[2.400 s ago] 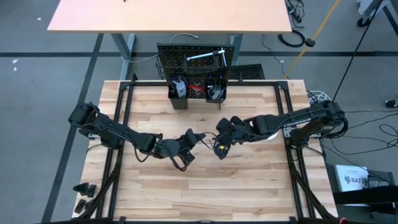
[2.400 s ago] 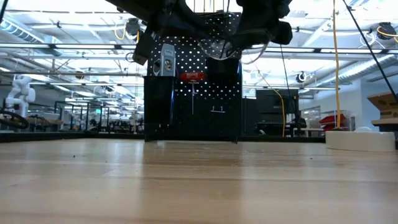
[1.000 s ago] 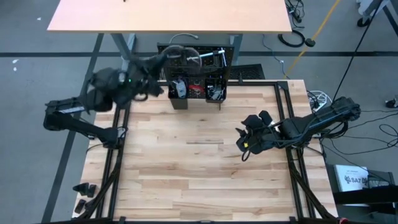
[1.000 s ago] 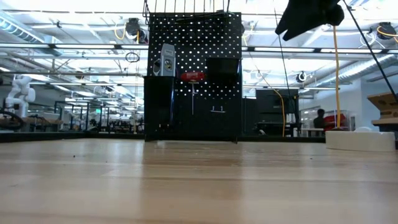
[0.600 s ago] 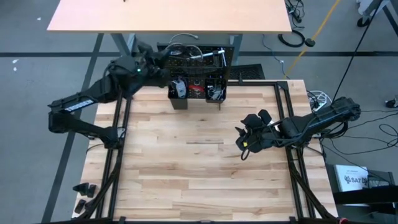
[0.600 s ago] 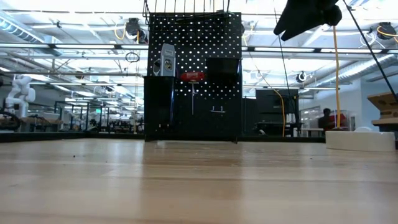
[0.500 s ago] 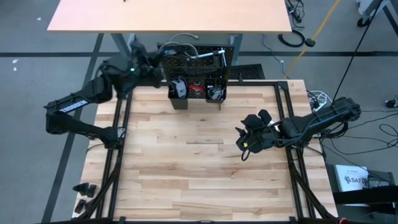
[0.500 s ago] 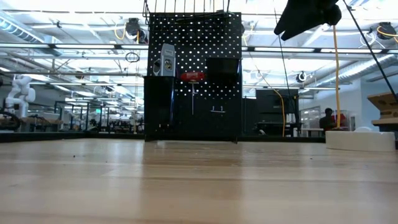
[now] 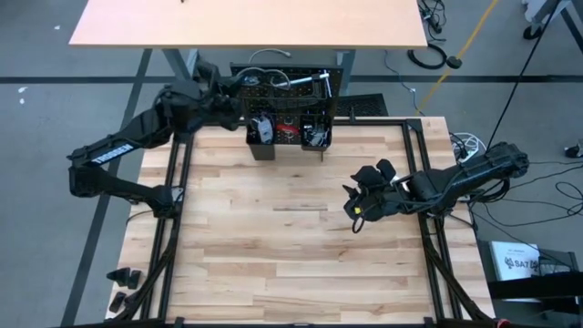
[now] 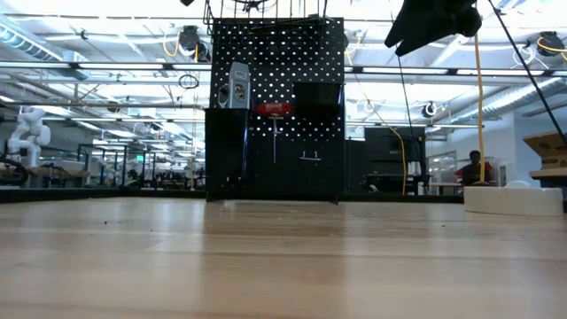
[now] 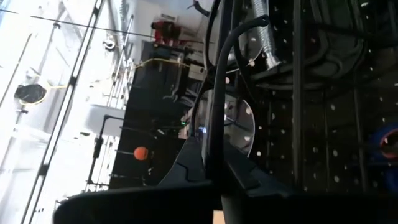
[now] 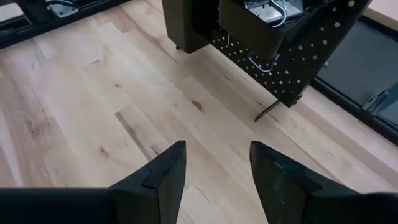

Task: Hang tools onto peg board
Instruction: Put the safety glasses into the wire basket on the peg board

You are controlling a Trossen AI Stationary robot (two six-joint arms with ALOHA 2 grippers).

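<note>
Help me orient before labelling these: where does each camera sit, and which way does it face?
High: overhead, straight down on the table, peg board and both arms.
Low: at tabletop height, facing the peg board; right arm above.
Left wrist: at the board's top, left gripper shut on the glasses.
Right wrist: above the tabletop, past the open right gripper, toward the board's bins.
All four show the peg board.

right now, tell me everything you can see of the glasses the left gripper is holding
The glasses are a dark-framed pair with clear lenses; one thin black temple arm is pinched edge-on between the shut fingers of the left gripper. They are held high, right against the top of the black peg board, at the table's far edge. Whether they already rest on a hook cannot be told. Nothing else visibly touches them.
</note>
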